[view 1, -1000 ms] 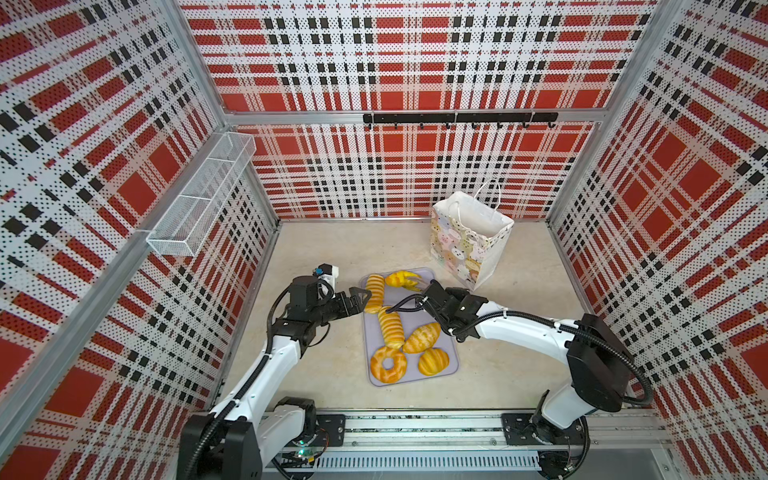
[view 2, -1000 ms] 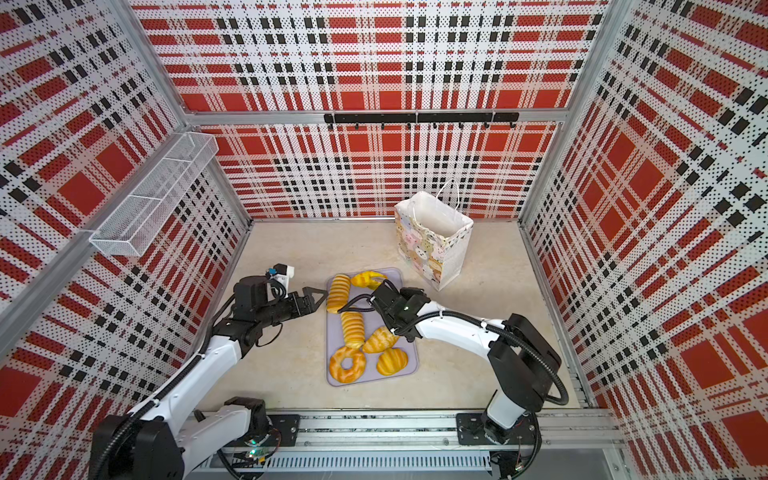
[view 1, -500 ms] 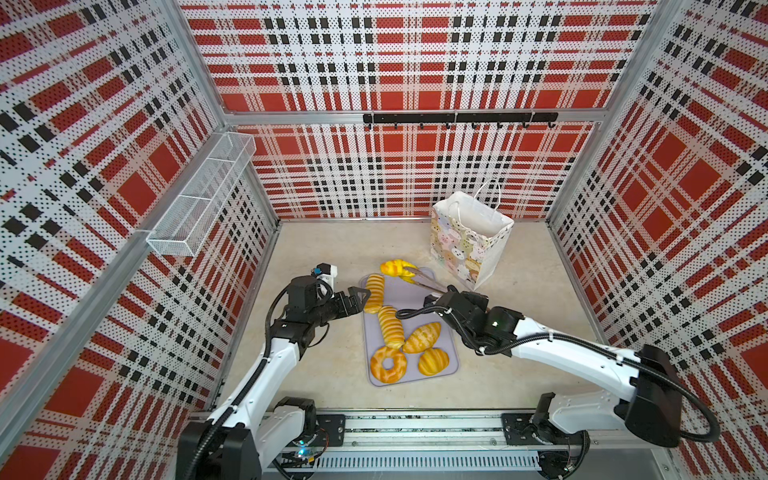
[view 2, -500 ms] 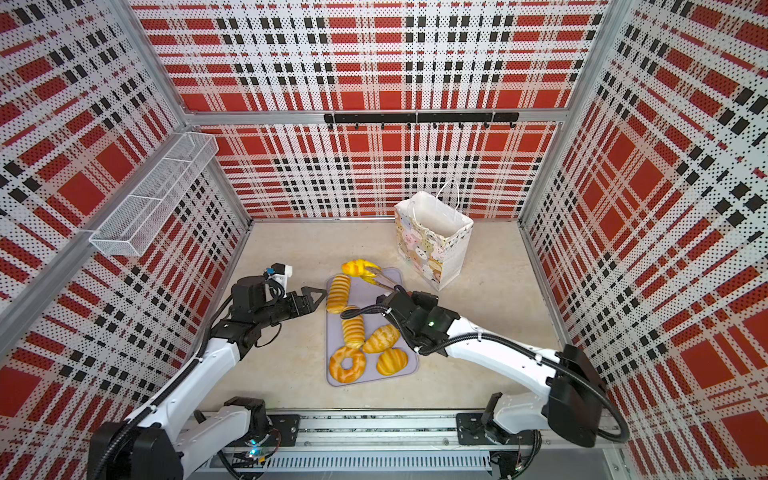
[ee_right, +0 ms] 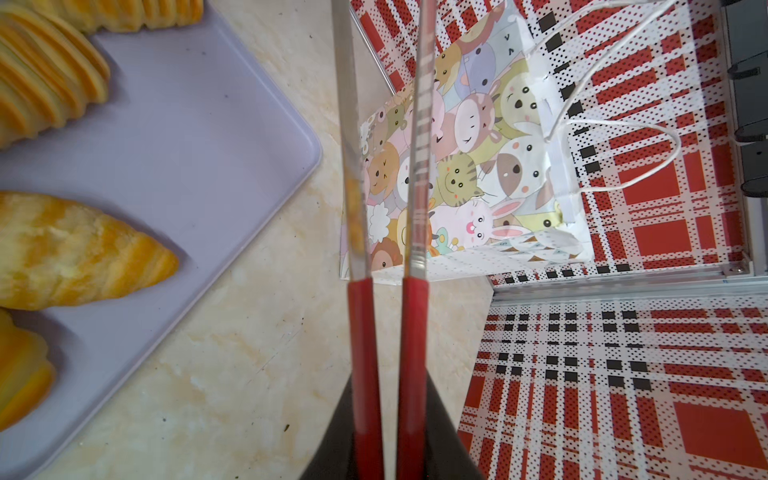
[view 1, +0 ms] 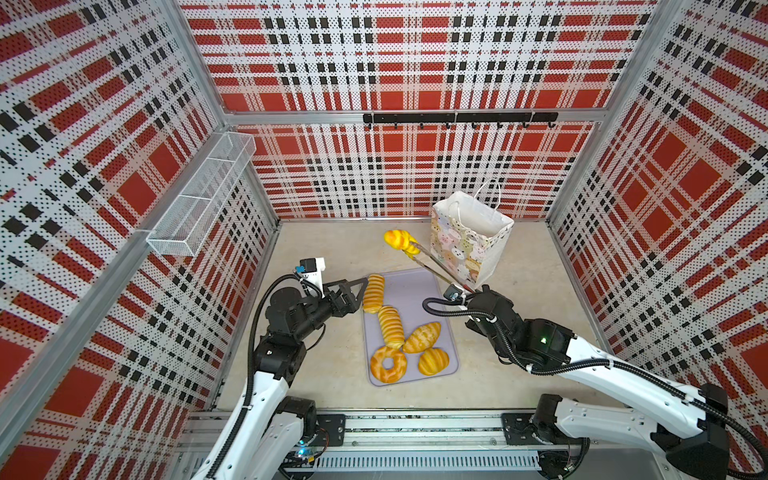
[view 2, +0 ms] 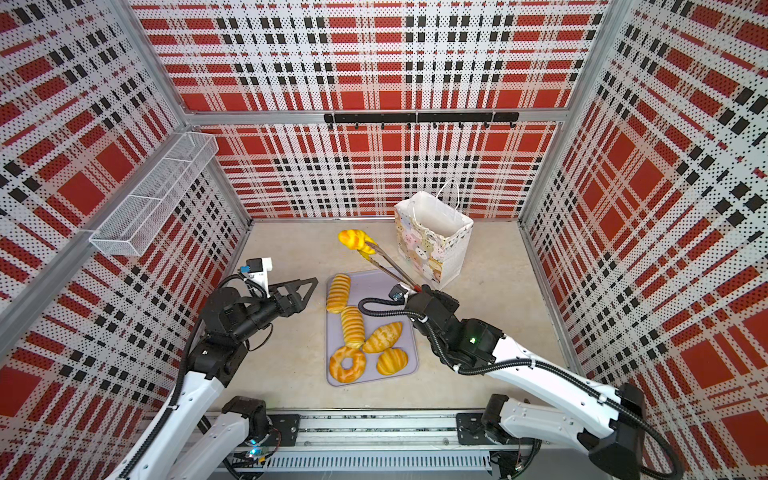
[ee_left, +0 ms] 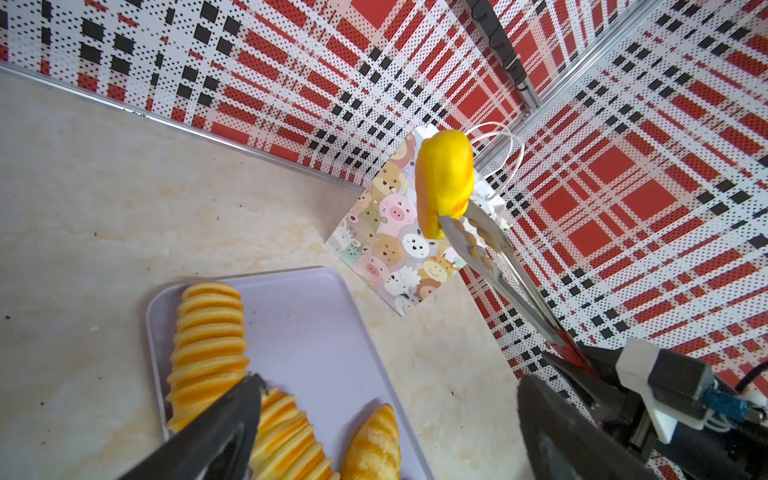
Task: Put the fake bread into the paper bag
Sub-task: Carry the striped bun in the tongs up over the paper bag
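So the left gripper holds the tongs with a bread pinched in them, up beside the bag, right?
Not the left. The right gripper holds the tongs, with a bread pinched in them, up beside the bag. The left gripper is open and empty by the tray. Both top views show this.

Right wrist view: the tongs (ee_right: 420,166) ran off the frame edge, so their tips and the fake bread (view 1: 400,241) they held were not shown there. The tray (ee_right: 187,137) and its rolls (ee_right: 45,83) were cropped. In both top views the paper bag (view 1: 457,249) walls concealed its floor.
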{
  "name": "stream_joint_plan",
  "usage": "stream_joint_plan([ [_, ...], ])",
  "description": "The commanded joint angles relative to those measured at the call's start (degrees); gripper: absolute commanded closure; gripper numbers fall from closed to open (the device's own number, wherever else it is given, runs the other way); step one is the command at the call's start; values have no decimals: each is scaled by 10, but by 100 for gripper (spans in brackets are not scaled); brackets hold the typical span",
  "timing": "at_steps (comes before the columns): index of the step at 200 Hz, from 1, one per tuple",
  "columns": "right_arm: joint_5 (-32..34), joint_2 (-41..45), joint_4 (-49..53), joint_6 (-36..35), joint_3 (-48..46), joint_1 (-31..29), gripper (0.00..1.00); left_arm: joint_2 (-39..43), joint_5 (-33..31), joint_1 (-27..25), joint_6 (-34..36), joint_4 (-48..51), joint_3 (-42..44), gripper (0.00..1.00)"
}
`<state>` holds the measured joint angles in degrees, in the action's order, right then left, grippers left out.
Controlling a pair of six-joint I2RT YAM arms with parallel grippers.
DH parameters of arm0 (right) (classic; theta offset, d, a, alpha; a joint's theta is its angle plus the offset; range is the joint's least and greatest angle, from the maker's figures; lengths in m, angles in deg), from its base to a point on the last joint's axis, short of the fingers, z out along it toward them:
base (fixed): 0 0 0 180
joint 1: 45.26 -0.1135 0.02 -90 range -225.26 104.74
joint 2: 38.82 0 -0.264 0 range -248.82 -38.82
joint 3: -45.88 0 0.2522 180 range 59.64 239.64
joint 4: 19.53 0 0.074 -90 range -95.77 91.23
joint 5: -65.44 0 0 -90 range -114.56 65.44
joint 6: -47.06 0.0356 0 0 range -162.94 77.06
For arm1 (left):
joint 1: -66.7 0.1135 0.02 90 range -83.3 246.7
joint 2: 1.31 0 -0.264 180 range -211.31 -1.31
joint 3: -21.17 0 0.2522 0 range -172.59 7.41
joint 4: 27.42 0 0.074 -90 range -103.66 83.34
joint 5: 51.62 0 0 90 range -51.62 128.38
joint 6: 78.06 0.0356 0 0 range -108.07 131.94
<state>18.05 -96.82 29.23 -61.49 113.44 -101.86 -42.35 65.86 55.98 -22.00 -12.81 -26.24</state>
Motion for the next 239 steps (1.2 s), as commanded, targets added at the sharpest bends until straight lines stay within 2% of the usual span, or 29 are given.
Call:
stream_joint_plan([
  [1,-16,29,-30,47,17,-6,81,7,-27,-17,-21,-45,0,2],
  [65,-55,99,-98,106,6,-6,83,-17,-68,-74,-24,-134,-10,2],
  [97,-13,101,-117,124,7,-6,83,-44,-83,-92,-25,-162,-32,2],
  [142,58,47,-104,143,37,-4,83,-90,-88,-118,-27,-197,-40,2],
  [180,118,19,-108,165,50,19,85,-117,-104,-146,-23,-218,-48,2],
  [239,108,34,-78,226,54,84,85,-148,-108,-156,-15,-225,-57,2],
])
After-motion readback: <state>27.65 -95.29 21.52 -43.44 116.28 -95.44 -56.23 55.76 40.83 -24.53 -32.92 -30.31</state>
